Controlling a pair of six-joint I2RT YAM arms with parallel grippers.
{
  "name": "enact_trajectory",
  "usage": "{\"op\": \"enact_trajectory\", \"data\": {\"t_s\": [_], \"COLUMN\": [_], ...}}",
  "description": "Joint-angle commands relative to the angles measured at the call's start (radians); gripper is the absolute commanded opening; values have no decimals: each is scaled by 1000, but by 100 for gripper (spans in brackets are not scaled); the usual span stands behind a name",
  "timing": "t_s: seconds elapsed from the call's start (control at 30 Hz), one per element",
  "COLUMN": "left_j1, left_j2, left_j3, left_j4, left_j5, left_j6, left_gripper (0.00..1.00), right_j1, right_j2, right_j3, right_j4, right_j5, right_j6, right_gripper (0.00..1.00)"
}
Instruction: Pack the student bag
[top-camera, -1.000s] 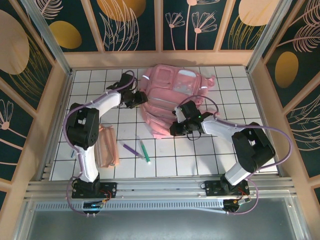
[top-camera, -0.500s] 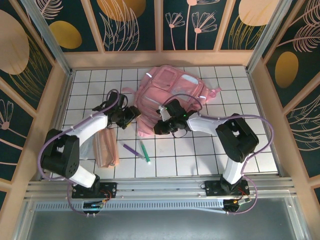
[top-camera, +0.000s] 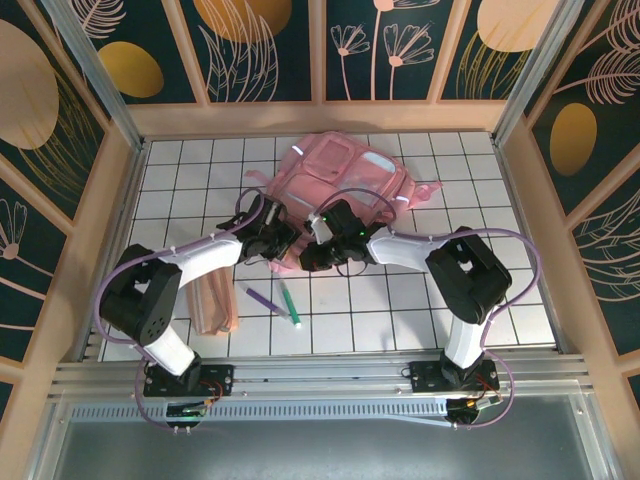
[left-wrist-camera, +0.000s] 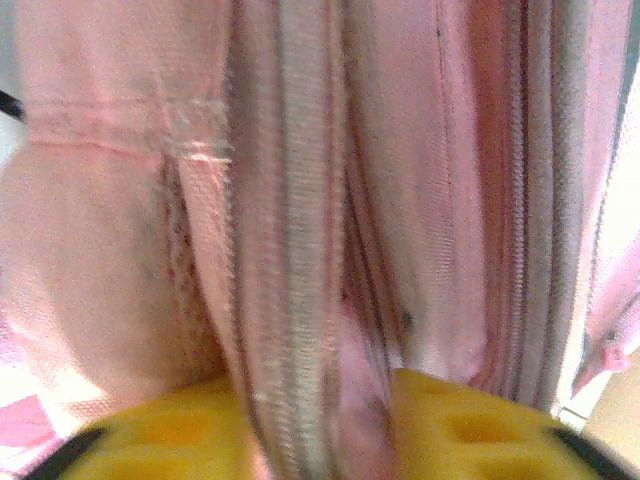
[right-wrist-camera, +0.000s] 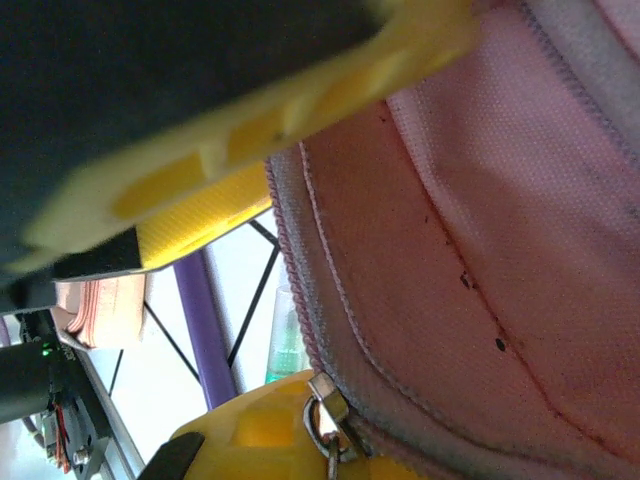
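White-tiled tabletop (top-camera: 370, 320) w/ dark grid lines is enclosed by wooden rails & dark floral panels. The student bag (top-camera: 345, 175) is laid at far centre of the tiles, front pockets up, near edge bunched.

L gripper (top-camera: 274, 242) is set against the bag's near-left edge. In the wrist cam a fold of pink fabric w/ grey zip tape is seen pinched btw. its yellow fingers (left-wrist-camera: 170, 430), so it is closed on the bag.

R gripper (top-camera: 312, 256) is placed on the bag's near edge, just right of the L one. It is clamped on the bag's stitched rim, w/ a metal zip puller (right-wrist-camera: 325, 415) lying against the lower finger.

Both arms are folded at the elbow, forearms angled inward toward the bag's near edge, wrists almost meeting.

On the bag's near-left side a peach pencil pouch (top-camera: 213, 300) is laid flat. A purple pen (top-camera: 262, 298) & a green pen (top-camera: 290, 305) are laid nearer than the bag's edge.
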Motion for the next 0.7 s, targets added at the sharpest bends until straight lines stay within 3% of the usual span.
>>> {"op": "enact_trajectory", "data": {"t_s": [0.0, 0.1, 0.2, 0.43, 0.57, 0.67], "left_j1": [-3, 8, 43, 173, 182, 194], "left_j2": [-39, -59, -44, 44, 131, 175], "left_j3": [-8, 39, 106, 180, 302, 361], "left_j4": [-8, -77, -125, -169, -296, -300], "left_j5": [-129, -192, -164, 79, 9, 20], "left_j6": [-10, 102, 240, 451, 596, 709], "left_gripper": [0, 0, 0, 0, 0, 0], "right_j1": [17, 9, -9, -113, -146, -157], "right_j2": [-65, -88, -126, -198, -234, -261], "right_j3": [7, -11, -55, -166, -168, -179], "right_j4": [19, -45, -105, -224, -295, -299], "right_j5": [42, 99, 168, 278, 310, 323], "right_j6": [-7, -29, -37, -68, -103, -118], "right_gripper": [0, 0, 0, 0, 0, 0]}}
